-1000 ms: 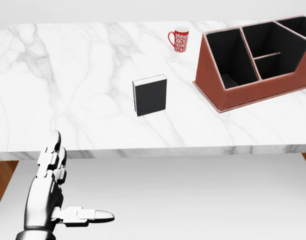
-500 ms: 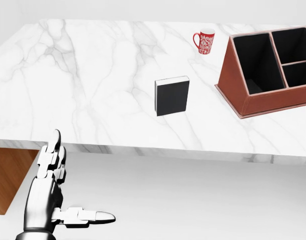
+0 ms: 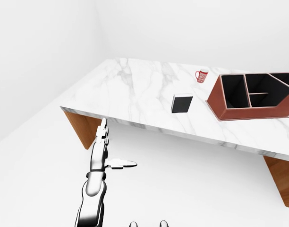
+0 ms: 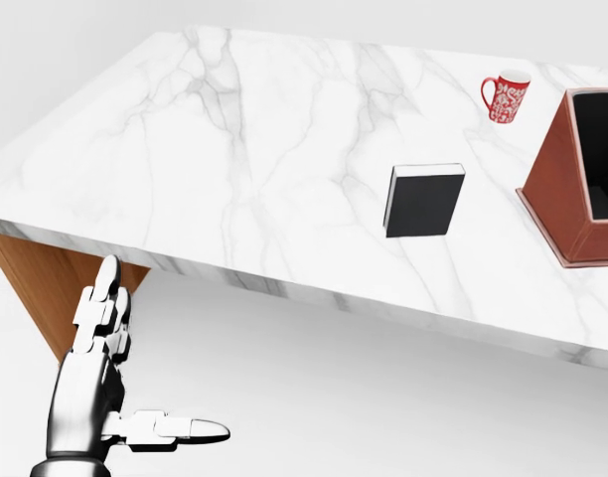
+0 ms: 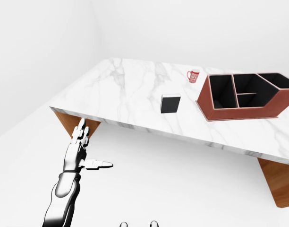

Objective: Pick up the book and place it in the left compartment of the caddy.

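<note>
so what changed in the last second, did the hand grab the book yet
No. Only the camera moved: the whole head view has swung left, so the book, red mug and caddy slid toward the right edge, the caddy now partly cut off. Nothing on the marble table shifted. The left hand stays open below the table edge, holding nothing.

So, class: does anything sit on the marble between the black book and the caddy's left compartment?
Nothing visible does: bare marble separates the black book from the brown leather caddy; the red patterned mug stands off that path.
</note>
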Controlling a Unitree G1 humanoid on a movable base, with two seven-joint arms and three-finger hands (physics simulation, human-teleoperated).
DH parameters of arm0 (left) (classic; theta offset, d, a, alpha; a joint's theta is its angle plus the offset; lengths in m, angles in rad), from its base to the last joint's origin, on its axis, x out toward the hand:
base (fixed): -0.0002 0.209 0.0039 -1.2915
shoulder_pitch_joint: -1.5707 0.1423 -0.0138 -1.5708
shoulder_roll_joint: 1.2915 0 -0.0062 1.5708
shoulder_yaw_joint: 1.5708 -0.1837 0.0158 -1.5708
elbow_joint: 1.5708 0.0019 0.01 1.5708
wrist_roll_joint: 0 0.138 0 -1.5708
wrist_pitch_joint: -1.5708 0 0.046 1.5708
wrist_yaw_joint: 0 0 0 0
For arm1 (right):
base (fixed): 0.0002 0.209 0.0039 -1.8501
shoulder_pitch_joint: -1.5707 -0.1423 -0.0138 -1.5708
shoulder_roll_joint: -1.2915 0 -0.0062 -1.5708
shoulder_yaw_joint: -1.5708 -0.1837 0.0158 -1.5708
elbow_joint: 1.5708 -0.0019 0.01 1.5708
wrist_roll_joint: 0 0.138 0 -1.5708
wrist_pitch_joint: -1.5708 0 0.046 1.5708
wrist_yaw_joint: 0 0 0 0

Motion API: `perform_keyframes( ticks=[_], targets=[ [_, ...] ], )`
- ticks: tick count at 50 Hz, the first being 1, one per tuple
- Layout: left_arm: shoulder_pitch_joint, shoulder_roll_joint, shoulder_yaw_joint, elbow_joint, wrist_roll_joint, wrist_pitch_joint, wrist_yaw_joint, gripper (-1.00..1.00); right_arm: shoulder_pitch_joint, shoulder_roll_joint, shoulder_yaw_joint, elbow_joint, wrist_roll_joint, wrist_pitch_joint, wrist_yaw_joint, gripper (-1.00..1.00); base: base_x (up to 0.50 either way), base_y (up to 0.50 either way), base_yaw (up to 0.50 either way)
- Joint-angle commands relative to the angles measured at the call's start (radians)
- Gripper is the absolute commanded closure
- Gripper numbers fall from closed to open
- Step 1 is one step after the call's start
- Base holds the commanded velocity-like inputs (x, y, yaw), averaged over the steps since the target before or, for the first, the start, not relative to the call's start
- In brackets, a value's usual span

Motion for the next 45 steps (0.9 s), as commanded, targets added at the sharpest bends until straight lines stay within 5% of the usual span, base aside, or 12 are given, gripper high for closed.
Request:
perform_keyframes(
  ticks=[1, 45],
  targets=[
    [-0.003, 0.0, 0.0, -0.004, 0.001, 0.0, -0.001, -1.0, 0.0, -0.001, 0.0, -0.002, 0.0, 0.0, -0.006, -1.0, 0.0, 0.0, 0.28],
    [0.008, -0.003, -0.01, -0.012, 0.016, 0.0, 0.003, -1.0, -0.003, -0.006, 0.001, 0.008, -0.033, 0.0, -0.01, -1.0, 0.01, -0.02, 0.06]
  ],
)
